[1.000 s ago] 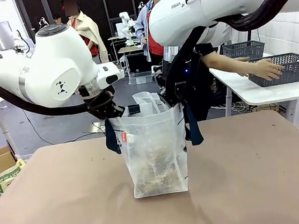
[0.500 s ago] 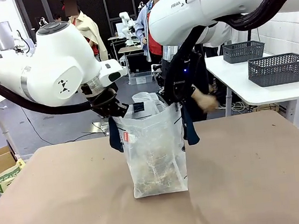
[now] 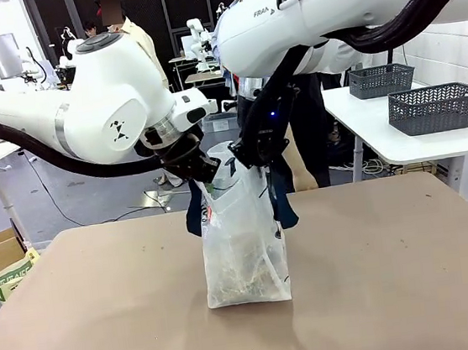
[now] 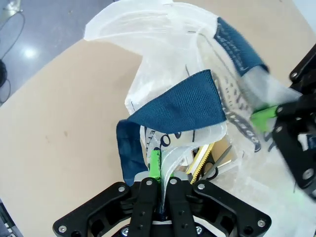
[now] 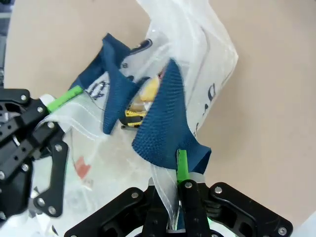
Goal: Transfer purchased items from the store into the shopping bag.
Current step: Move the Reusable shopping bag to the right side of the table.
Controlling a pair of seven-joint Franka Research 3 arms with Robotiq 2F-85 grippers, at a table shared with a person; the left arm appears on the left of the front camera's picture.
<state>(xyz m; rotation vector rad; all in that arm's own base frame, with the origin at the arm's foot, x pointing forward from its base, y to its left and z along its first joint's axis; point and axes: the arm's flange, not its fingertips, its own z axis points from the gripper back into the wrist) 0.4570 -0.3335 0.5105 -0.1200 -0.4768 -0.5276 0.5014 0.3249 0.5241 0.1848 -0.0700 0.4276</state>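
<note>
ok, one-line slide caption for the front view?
Both arms hold the shopping bag upright on the table, left gripper and right gripper pinching its top edges.

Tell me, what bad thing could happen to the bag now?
The left end effector and right end effector each pinch only a thin bit of the plastic rim of the shopping bag, so it might slip out or tear. They hold the two sides close together, so the mouth looks narrow and a new item could miss it.
</note>
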